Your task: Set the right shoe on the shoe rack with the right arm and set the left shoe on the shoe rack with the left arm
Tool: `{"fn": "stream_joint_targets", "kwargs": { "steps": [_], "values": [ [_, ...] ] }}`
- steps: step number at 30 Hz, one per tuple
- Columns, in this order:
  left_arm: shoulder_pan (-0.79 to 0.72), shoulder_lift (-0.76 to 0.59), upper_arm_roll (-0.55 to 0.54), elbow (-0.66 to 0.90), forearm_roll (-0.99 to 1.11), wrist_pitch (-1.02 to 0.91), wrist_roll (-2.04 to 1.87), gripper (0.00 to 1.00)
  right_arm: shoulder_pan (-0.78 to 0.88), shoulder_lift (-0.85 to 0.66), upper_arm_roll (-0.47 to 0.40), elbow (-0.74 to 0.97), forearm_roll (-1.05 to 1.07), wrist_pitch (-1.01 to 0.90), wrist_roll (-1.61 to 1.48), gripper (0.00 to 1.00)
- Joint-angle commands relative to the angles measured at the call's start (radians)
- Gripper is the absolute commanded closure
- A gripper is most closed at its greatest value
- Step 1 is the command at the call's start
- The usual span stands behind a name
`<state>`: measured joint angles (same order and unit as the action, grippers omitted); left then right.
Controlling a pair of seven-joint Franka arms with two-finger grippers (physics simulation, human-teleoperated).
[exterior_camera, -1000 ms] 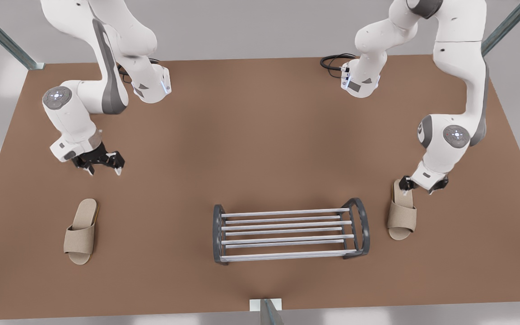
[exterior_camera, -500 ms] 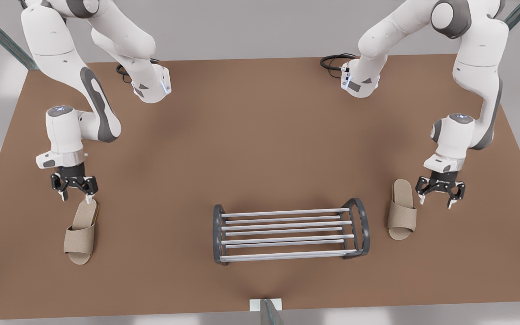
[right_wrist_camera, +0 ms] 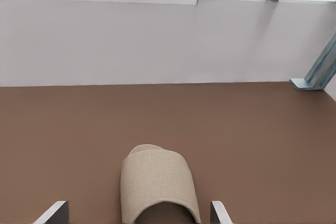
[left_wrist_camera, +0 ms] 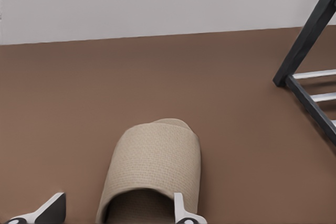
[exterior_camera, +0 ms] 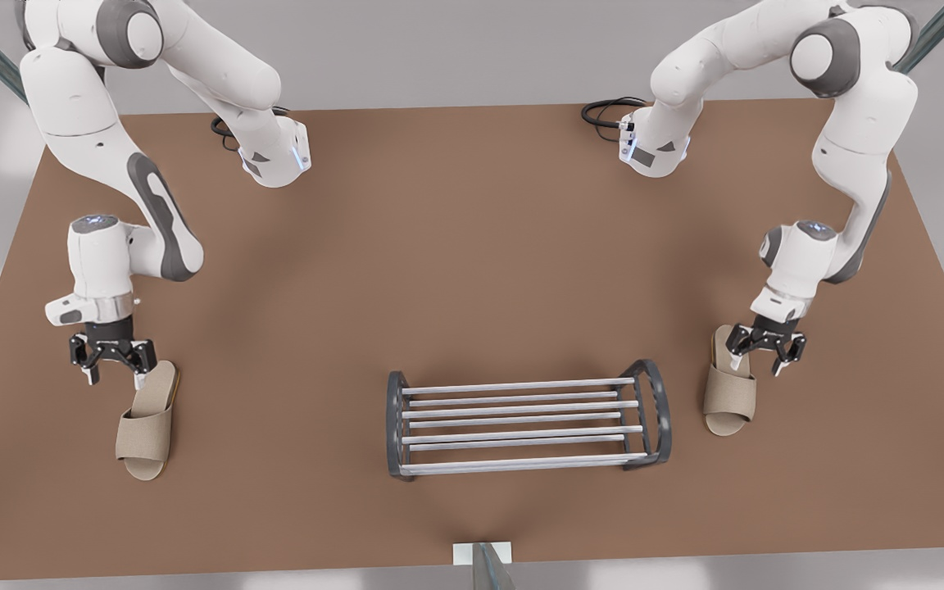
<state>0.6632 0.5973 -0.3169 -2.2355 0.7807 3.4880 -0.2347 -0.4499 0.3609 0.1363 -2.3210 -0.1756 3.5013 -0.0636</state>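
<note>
Left gripper (exterior_camera: 759, 356), wide open and empty, has swung back over the left slipper (exterior_camera: 730, 393) well apart from the shoe rack (exterior_camera: 521, 426); right gripper (exterior_camera: 115, 367), equally open and empty, has lowered to the right slipper (exterior_camera: 147, 422), just beside that rack; we judge both grasps imminent.

Two beige slippers, one (exterior_camera: 147, 423) at 8 o'clock, one (exterior_camera: 730, 395) at 4; one shoe rack (exterior_camera: 525, 426); two grippers, both spread wide.
</note>
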Motion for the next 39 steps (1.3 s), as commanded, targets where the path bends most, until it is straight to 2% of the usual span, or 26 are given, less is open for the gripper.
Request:
{"fn": "stream_joint_targets", "kwargs": {
  "steps": [1,8,12,19,25,32,39],
  "values": [
    [-0.001,0.033,0.001,0.023,0.002,0.003,-0.196,0.01,-0.006,0.024,0.0,0.023,-0.015,0.007,-0.073,0.0],
    [0.029,0.035,0.013,0.03,0.084,0.005,-0.196,0.01,-0.039,0.128,0.0,0.115,-0.088,0.007,-0.074,0.0],
    [0.042,0.024,0.012,0.045,0.259,0.006,-0.196,0.01,-0.041,0.173,0.0,0.132,-0.099,0.007,-0.074,0.0],
    [0.058,0.056,0.015,0.066,0.275,0.006,-0.196,0.01,-0.041,0.228,0.0,0.204,-0.093,0.007,-0.071,0.0],
    [0.059,0.115,0.013,0.134,0.278,0.005,-0.195,0.01,-0.056,0.267,-0.001,0.212,-0.091,0.007,-0.071,0.0],
    [0.061,0.131,0.013,0.143,0.282,0.005,-0.196,0.01,-0.082,0.305,-0.003,0.213,-0.097,0.007,-0.071,0.0],
    [0.056,0.164,0.013,0.172,0.282,0.005,-0.195,0.01,-0.076,0.372,-0.003,0.304,-0.097,0.007,-0.071,0.0]
  ]
}}
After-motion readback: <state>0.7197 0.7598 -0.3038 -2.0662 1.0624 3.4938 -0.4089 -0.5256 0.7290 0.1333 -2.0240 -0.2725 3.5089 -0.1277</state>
